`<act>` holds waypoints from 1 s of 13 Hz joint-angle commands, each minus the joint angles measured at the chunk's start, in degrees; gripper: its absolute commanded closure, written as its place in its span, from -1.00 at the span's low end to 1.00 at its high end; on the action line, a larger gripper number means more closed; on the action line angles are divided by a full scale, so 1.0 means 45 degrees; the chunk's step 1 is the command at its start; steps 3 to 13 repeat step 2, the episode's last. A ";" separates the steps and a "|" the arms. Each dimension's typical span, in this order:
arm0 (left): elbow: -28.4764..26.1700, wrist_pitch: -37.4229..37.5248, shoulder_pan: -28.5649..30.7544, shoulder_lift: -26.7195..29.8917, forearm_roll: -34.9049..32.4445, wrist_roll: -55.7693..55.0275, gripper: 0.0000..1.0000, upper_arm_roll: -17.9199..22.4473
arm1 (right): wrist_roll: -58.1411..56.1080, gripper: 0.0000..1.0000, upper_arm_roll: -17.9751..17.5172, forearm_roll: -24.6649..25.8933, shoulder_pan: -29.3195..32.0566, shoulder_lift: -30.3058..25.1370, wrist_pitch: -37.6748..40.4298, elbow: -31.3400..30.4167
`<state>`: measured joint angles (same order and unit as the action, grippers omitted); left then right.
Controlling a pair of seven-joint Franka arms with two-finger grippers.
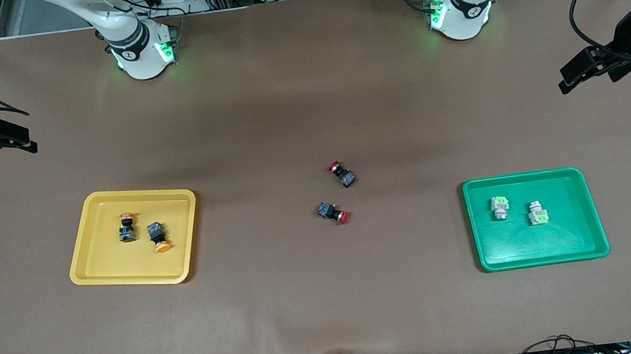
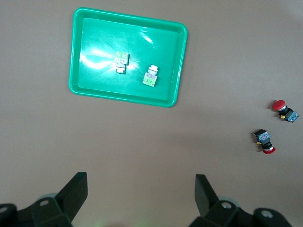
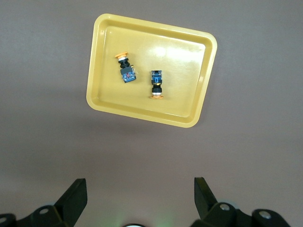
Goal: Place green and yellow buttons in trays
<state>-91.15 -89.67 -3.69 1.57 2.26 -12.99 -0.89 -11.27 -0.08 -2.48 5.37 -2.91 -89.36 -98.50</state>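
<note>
Two yellow buttons (image 1: 143,232) in yellow tray (image 1: 102,274); two green buttons (image 1: 518,210) in green tray (image 1: 538,258). Left gripper (image 2: 141,194), right gripper (image 3: 140,196) spread wide, empty.

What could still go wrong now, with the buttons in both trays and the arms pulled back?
1. The two red buttons lie loose mid-table between the trays; a further pick could wrongly take one.
2. The yellow buttons in the yellow tray and the green buttons in the green tray lie loose on their sides; a bumped tray might shift them.
3. The left gripper and right gripper hang open over bare table; a descent there would only hit the mat.
</note>
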 commanded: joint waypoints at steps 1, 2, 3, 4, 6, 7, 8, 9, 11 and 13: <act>0.0392 0.0063 -0.0001 -0.0173 0.0143 0.0152 -1.00 0.0002 | 0.0219 -1.00 -0.0177 0.0122 0.0154 -0.0135 0.0033 0.0052; 0.0393 0.0063 -0.0040 -0.0193 0.0124 0.0151 -1.00 0.0022 | 0.0219 -1.00 -0.0177 0.0122 0.0154 -0.0135 0.0033 0.0052; 0.0393 0.0063 -0.0040 -0.0193 0.0124 0.0151 -1.00 0.0022 | 0.0219 -1.00 -0.0177 0.0122 0.0154 -0.0135 0.0033 0.0052; 0.0393 0.0063 -0.0040 -0.0193 0.0124 0.0151 -1.00 0.0022 | 0.0219 -1.00 -0.0177 0.0122 0.0154 -0.0135 0.0033 0.0052; 0.0393 0.0063 -0.0040 -0.0193 0.0124 0.0151 -1.00 0.0022 | 0.0219 -1.00 -0.0177 0.0122 0.0154 -0.0135 0.0033 0.0052; 0.0393 0.0063 -0.0040 -0.0193 0.0124 0.0151 -1.00 0.0022 | 0.0219 -1.00 -0.0177 0.0122 0.0154 -0.0135 0.0033 0.0052; 0.0393 0.0063 -0.0040 -0.0193 0.0124 0.0151 -1.00 0.0022 | 0.0219 -1.00 -0.0177 0.0122 0.0154 -0.0135 0.0033 0.0052; 0.0393 0.0063 -0.0040 -0.0193 0.0124 0.0151 -1.00 0.0022 | 0.0219 -1.00 -0.0177 0.0122 0.0154 -0.0135 0.0033 0.0052; 0.0393 0.0063 -0.0040 -0.0193 0.0124 0.0151 -1.00 0.0022 | 0.0219 -1.00 -0.0177 0.0122 0.0154 -0.0135 0.0033 0.0052; 0.0393 0.0063 -0.0040 -0.0193 0.0124 0.0151 -1.00 0.0022 | 0.0219 -1.00 -0.0177 0.0122 0.0154 -0.0135 0.0033 0.0052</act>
